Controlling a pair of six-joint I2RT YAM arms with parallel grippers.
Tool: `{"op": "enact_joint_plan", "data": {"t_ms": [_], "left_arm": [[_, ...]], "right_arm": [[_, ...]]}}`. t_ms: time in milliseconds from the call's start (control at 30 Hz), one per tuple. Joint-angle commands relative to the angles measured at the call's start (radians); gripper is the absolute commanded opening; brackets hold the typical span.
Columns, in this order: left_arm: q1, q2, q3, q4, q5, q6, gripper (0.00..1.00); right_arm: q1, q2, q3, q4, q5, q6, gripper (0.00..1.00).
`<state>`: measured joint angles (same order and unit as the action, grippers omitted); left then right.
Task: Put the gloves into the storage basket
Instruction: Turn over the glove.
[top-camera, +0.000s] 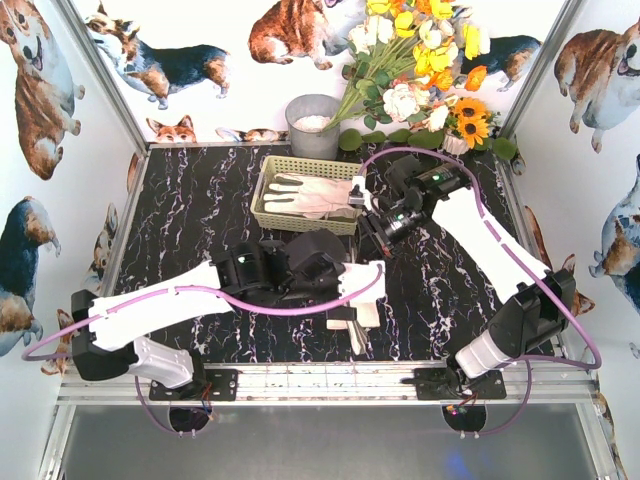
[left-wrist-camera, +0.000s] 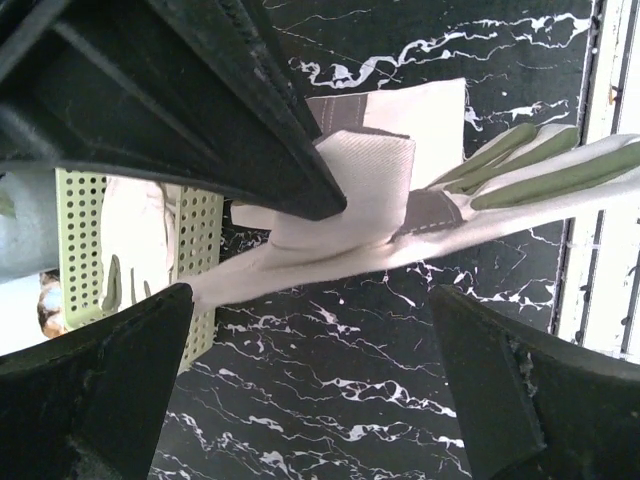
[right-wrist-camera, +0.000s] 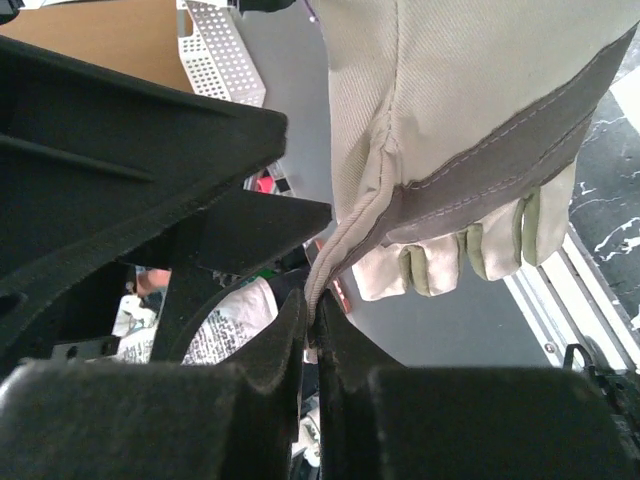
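Note:
The pale yellow storage basket stands at the back middle of the table. A cream glove lies in it. My right gripper is at the basket's right end, shut on the seam edge of a cream and grey glove. More gloves lie folded on the table in front. My left gripper hovers over them, open and empty. In the left wrist view these gloves lie past the open fingers, and the basket shows at the left.
A round grey pot stands behind the basket. A bunch of artificial flowers fills the back right corner. The metal rail runs along the table's near edge.

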<state>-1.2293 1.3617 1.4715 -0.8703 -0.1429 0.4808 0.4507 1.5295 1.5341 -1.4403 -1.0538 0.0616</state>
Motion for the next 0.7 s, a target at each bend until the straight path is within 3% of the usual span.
{"op": "enact_joint_plan", "data": {"t_ms": [0, 133, 300, 667], "left_arm": [[-0.021, 0.019, 0.007, 0.0, 0.009, 0.066, 0.98], [-0.033, 0.051, 0.02, -0.016, 0.032, 0.092, 0.96], [-0.041, 0.095, 0.024, -0.033, 0.106, 0.082, 0.77], [-0.042, 0.115, -0.021, 0.02, 0.199, -0.043, 0.51]], "right_arm": [[0.016, -0.051, -0.027, 0.001, -0.073, -0.011, 0.0], [0.023, -0.081, -0.064, 0.004, -0.081, -0.014, 0.0], [0.027, -0.087, -0.061, -0.003, -0.068, -0.027, 0.0], [0.032, -0.082, -0.047, -0.016, 0.0, -0.06, 0.0]]}}
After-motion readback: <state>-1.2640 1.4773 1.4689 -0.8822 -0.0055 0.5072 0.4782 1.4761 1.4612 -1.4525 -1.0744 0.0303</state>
